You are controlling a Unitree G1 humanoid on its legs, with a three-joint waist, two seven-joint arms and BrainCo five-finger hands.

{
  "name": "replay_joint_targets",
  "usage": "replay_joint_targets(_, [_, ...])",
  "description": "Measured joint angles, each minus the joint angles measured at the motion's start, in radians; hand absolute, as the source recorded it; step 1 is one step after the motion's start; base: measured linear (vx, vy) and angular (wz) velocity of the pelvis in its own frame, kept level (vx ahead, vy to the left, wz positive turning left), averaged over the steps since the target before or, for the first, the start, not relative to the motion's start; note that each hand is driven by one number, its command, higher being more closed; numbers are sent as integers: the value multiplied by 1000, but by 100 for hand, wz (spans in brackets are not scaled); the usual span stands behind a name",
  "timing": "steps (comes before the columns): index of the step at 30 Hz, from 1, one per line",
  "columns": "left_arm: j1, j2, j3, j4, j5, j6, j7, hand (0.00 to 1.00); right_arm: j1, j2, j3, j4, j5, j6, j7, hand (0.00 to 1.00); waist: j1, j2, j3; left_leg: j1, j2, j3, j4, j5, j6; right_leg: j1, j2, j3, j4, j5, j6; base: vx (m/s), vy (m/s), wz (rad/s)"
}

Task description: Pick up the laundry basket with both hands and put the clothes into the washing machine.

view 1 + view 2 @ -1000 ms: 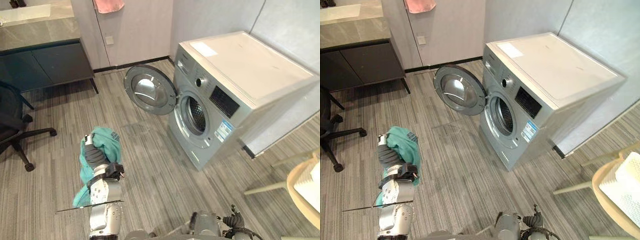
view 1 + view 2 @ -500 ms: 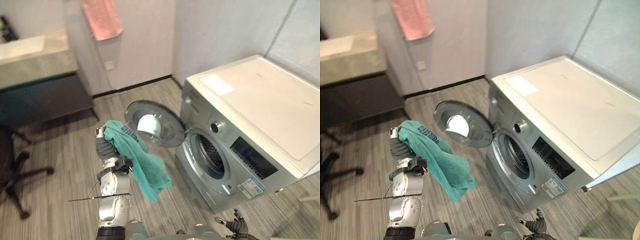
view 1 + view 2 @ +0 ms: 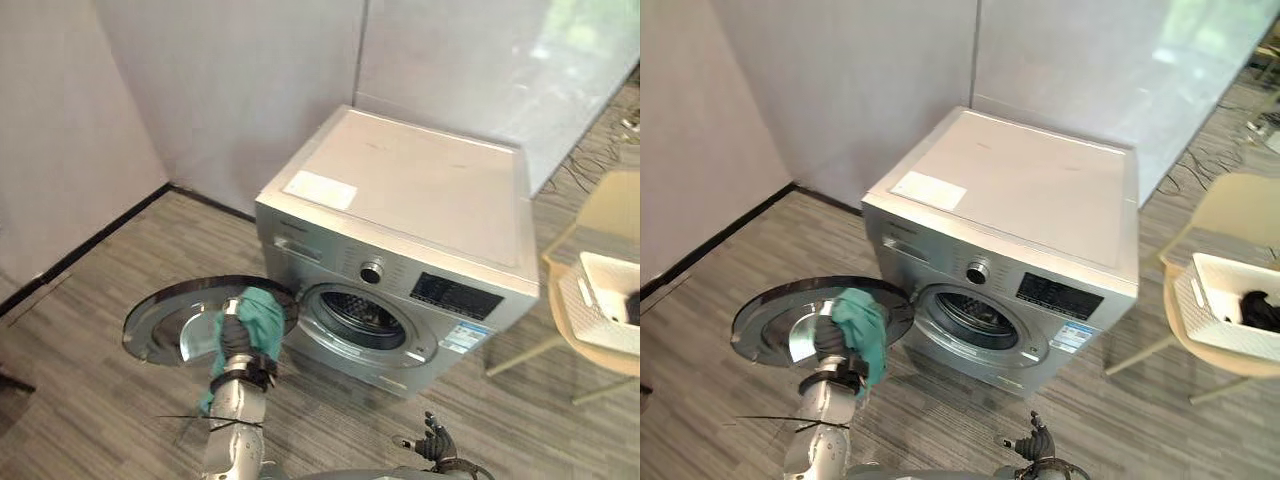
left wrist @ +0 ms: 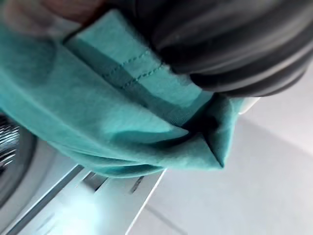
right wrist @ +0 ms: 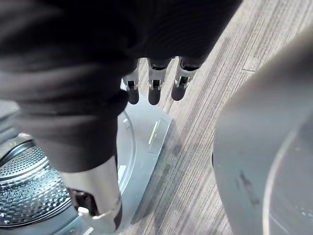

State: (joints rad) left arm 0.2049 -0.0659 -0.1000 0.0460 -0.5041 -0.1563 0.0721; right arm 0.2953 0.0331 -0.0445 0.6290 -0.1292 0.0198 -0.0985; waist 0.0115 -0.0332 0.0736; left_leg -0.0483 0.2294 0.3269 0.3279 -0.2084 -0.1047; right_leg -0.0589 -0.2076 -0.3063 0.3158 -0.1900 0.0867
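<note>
Head views: silver front-loading washing machine (image 3: 420,190) stands on the grey wood-grain floor (image 3: 90,400), back to the wall corner. Its round glass door (image 3: 165,320) is swung fully open to the robot's left, and the drum opening (image 3: 362,318) is exposed.

Left hand (image 3: 236,342) is raised in front of the open door, just left of the drum opening. Teal crumpled cloth (image 3: 260,312) is bunched over the top of it and hangs down its far side. The cloth is outside the drum and not past the door ring.

Left wrist view adds a close look: the cloth's stitched hem is pressed under the dark ribbed cover, with the machine's front panel behind it. The cloth covers the hand there, but the hand is closed on the cloth.

Right hand (image 3: 432,442) is low at the near edge of the floor, partly cut off in the head views. Right wrist view shows what they do not: its fingers (image 5: 153,88) are straight and loose and hold nothing. Drum and door ring lie beyond them.

White slotted plastic laundry basket (image 3: 1225,335) sits on a beige chair (image 3: 1240,215) to the right of the machine, well apart from both hands. A dark garment (image 3: 1260,310) lies inside it. The left eye view cuts the basket off at the edge.
</note>
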Motion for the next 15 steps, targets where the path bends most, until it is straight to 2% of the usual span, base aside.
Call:
replay_joint_targets(2, [-13,15,-97,85,-16,28,-49,100,-39,-26,-22,62,-1,-12,12,0,-2,15,-7,-5,6,14,-12,8,-10,-41,1,18,39,-9,-5,10,-101,-27])
replay_joint_targets(4, [-13,12,-142,124,-35,50,-58,100,-84,-45,-49,123,-2,-11,13,0,-4,34,-6,-9,30,35,-10,10,-14,-111,-10,32,153,-48,-17,9,-151,-25])
replay_joint_targets(5, [-17,13,-141,141,-38,55,-57,100,-101,-45,-63,142,-4,-11,13,0,-9,33,-5,-7,39,34,-7,15,-26,-148,-57,29,221,-64,-12,20,-240,-9])
replay_joint_targets(6, [-27,23,-141,157,-64,59,-52,100,-116,-50,-63,162,-22,-10,14,0,-10,28,-7,-8,59,33,8,9,-55,-168,-106,25,233,-62,-9,29,-279,-7])
replay_joint_targets(7, [-28,32,-141,157,-76,60,-51,100,-120,-53,-52,172,-34,-11,14,0,-9,20,-11,-9,73,32,21,4,-76,-171,-124,20,208,-45,-11,82,-397,-14])
replay_joint_targets(8, [-30,39,-140,163,-92,64,-47,100,-140,-63,-42,196,-43,-10,16,0,-4,12,-11,-6,117,17,36,3,-112,-166,-100,-2,210,-38,52,94,-434,-20])
replay_joint_targets(9, [-30,36,-149,158,-104,68,-47,100,-145,-79,-33,202,-51,-11,14,0,4,35,-18,6,160,9,2,32,-134,-174,-50,-15,224,-63,28,121,-428,-19])
replay_joint_targets(11, [-34,29,-153,138,-119,67,-47,100,-157,-94,-30,207,-67,-12,16,0,2,34,-15,12,193,13,-36,73,-144,-203,-20,-22,283,-102,-2,120,-356,-13])
replay_joint_targets(12, [-35,24,-143,128,-127,67,-45,100,-165,-96,-14,211,-72,-12,16,0,1,32,-12,15,218,11,-41,86,-139,-216,4,-26,311,-124,-18,136,-508,-24])
replay_joint_targets(13, [-37,23,-130,112,-153,66,-43,100,-180,-104,10,218,-78,-12,16,0,-2,37,0,19,261,2,-21,102,-114,-210,47,-35,328,-144,-46,111,-507,-35])
replay_joint_targets(14, [-37,20,-122,106,-161,63,-34,100,-185,-109,38,223,-79,-13,15,0,0,23,15,8,306,-20,23,124,-54,-191,89,-47,320,-153,-65,115,-504,-29])
replay_joint_targets(15, [-40,22,-117,102,-164,62,-24,100,-188,-109,48,223,-79,-13,13,0,0,20,25,-1,324,-34,54,139,-15,-172,107,-46,308,-154,-74,93,-385,-12])
